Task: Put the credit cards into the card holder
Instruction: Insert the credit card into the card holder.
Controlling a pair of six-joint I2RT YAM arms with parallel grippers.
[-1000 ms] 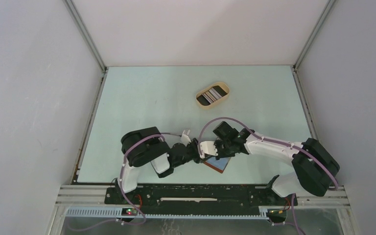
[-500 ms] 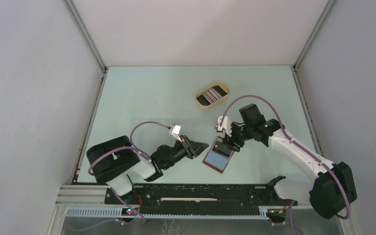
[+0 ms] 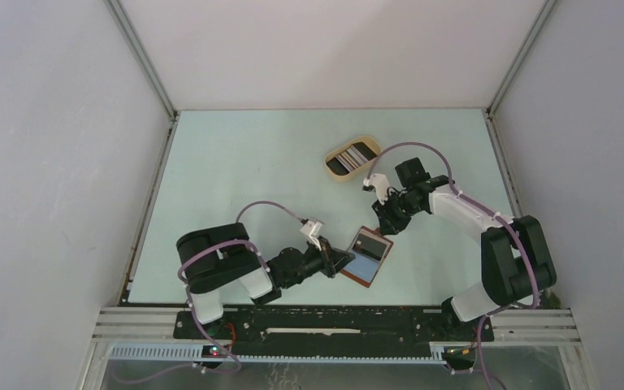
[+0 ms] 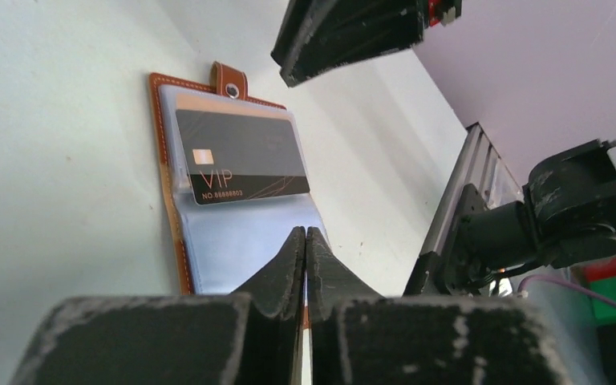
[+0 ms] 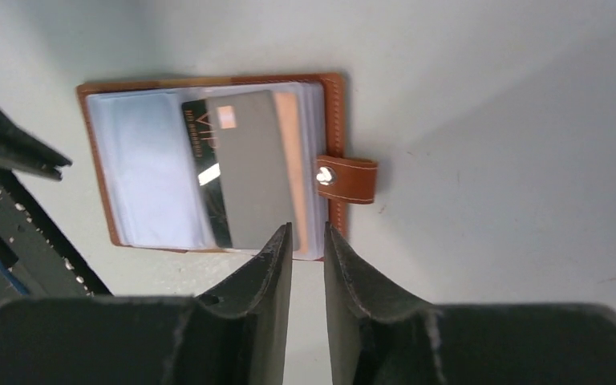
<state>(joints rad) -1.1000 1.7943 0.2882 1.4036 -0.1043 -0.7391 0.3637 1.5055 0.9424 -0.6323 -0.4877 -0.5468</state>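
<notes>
The card holder (image 3: 362, 265) lies open on the table, brown leather with clear sleeves (image 4: 233, 241) and a closing tab (image 5: 345, 178). A black credit card marked VIP (image 4: 241, 156) (image 5: 241, 172) sits in one of its sleeves. My left gripper (image 3: 343, 262) (image 4: 305, 233) is shut, its tips at the holder's near edge; I cannot tell if they pinch it. My right gripper (image 3: 387, 226) (image 5: 308, 228) hovers just beyond the tab end, jaws slightly apart with only table between them. More credit cards (image 3: 352, 156) stand in the tray.
The beige oval tray (image 3: 331, 166) sits at the back, just beyond the right arm's wrist. The aluminium rail (image 4: 449, 216) and arm bases line the near edge. White walls close in both sides and the back.
The right gripper has drawn back from the card holder toward the tray, leaving the black card in the sleeve. The left gripper has stayed at the holder's near edge and shut.
</notes>
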